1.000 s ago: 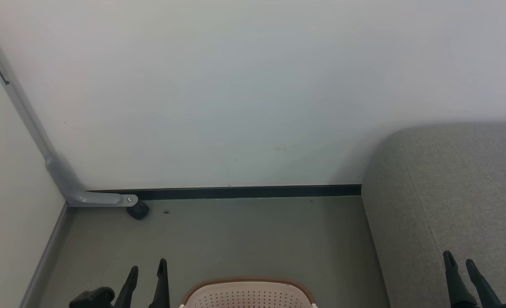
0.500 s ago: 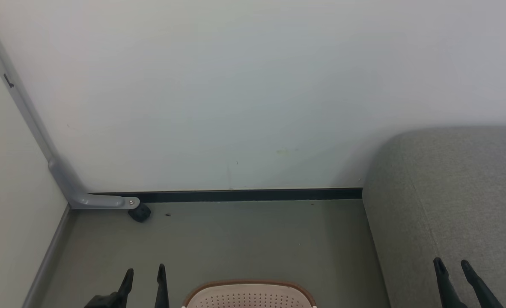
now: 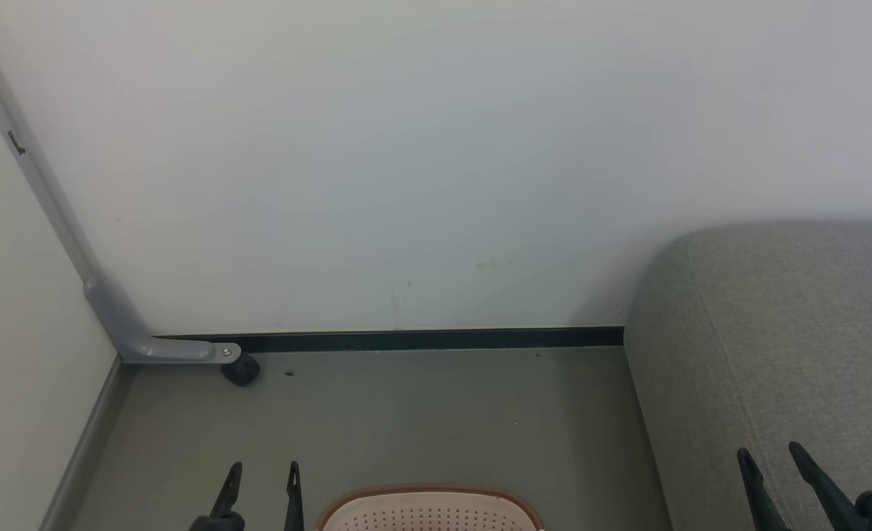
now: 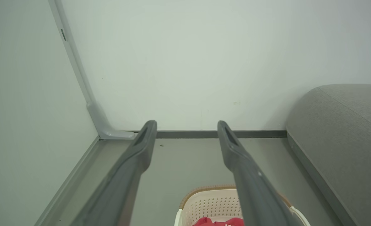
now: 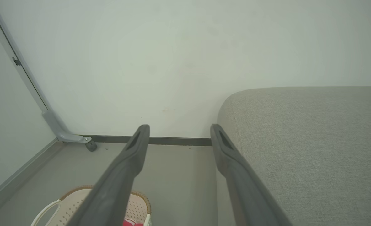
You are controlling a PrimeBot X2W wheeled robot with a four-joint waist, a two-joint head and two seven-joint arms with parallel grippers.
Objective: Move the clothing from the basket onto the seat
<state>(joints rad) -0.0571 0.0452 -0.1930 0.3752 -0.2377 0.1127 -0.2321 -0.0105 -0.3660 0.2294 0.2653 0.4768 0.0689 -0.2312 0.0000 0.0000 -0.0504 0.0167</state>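
The cream perforated basket (image 3: 428,510) with its brown rim stands on the floor at the bottom centre of the head view. A bit of red clothing (image 4: 217,222) lies inside it, also seen as red clothing (image 5: 130,223) in the right wrist view. The grey woven seat (image 3: 775,332) fills the right side. My left gripper (image 3: 265,472) is open just left of the basket, above the floor. My right gripper (image 3: 769,451) is open over the seat's front corner. Both hold nothing.
A white wall with a dark baseboard (image 3: 421,339) closes the far side. At the left stands a pale panel on a grey metal foot with a black caster (image 3: 241,370). Bare grey floor lies between basket, wall and seat.
The head camera has shifted a little, so the scene sits slightly lower. The left gripper has sunk lower in view and the right gripper has drifted left. Both stay open.
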